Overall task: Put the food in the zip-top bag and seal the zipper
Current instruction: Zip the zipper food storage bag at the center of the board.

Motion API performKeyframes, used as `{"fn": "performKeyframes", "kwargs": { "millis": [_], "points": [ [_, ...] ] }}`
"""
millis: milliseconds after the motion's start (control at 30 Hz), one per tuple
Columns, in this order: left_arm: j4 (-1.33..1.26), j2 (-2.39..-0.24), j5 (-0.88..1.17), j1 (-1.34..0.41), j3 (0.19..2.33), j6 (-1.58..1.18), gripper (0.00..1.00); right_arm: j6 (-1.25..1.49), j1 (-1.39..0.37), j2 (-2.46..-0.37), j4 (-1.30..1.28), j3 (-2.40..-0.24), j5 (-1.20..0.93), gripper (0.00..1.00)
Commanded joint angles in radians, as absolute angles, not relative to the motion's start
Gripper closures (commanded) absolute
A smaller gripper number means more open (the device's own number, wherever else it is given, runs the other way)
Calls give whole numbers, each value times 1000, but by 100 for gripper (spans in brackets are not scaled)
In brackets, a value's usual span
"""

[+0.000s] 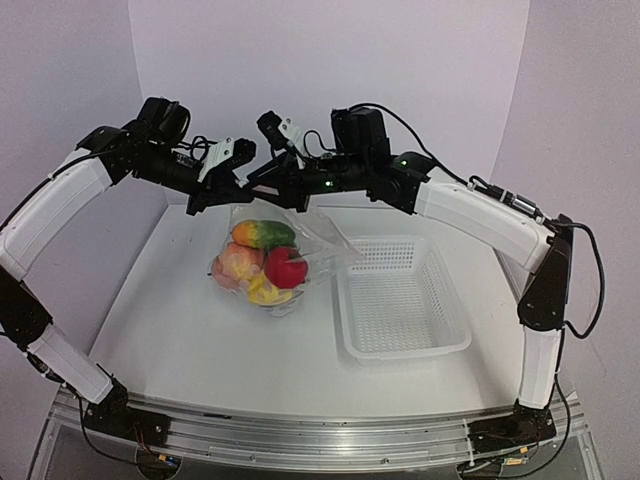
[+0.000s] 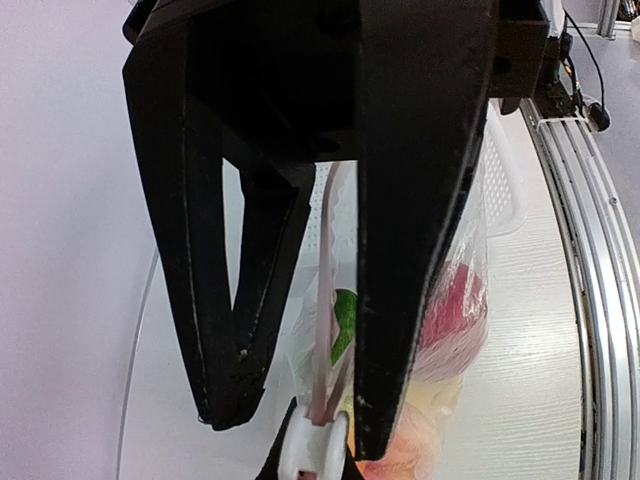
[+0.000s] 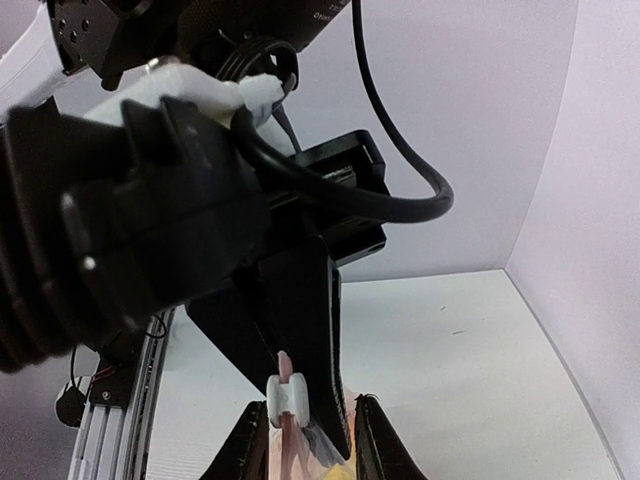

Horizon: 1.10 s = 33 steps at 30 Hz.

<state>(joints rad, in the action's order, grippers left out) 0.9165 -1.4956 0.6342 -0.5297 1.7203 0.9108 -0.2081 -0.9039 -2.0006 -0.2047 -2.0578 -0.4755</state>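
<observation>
A: Where's the bag?
B: Bag [image 1: 325, 250] on the worktop [image 1: 200, 330], just left of the basket [image 1: 405, 350], food [image 1: 265, 262] inside.
A: Claws?
B: Both beyond the basket's far-left corner, at the bag's mouth. Left claw [image 2: 300, 432] spread, zipper [image 2: 328, 300] running between. Right claw [image 3: 312, 450]: part open.

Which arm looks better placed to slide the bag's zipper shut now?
Probably the right: the white plastic slider on the clear zip-top bag sits just beyond the right jaws' tips, while the left jaws straddle the bag edge.
</observation>
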Motion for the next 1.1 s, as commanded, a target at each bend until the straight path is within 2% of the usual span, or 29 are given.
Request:
{"fn": "performKeyframes", "kwargs": {
  "millis": [0,233,800,933,1067],
  "points": [
    [866,-1476,669,-534,1739,907,100,-208,-903,-1999,-204,-2125,-483,74],
    [862,-1477,669,-534,1743,905,100,-215,-903,-2025,-221,-2162,-490,79],
    [861,-1485,667,-534,1749,905,100,-236,-909,-2049,-263,-2171,-479,76],
    [860,-1485,664,-534,1746,905,100,-231,-910,-2039,-268,-2169,-520,71],
    [856,-1485,661,-534,1740,905,100,-224,-909,-2030,-267,-2178,-549,70]
  ]
}}
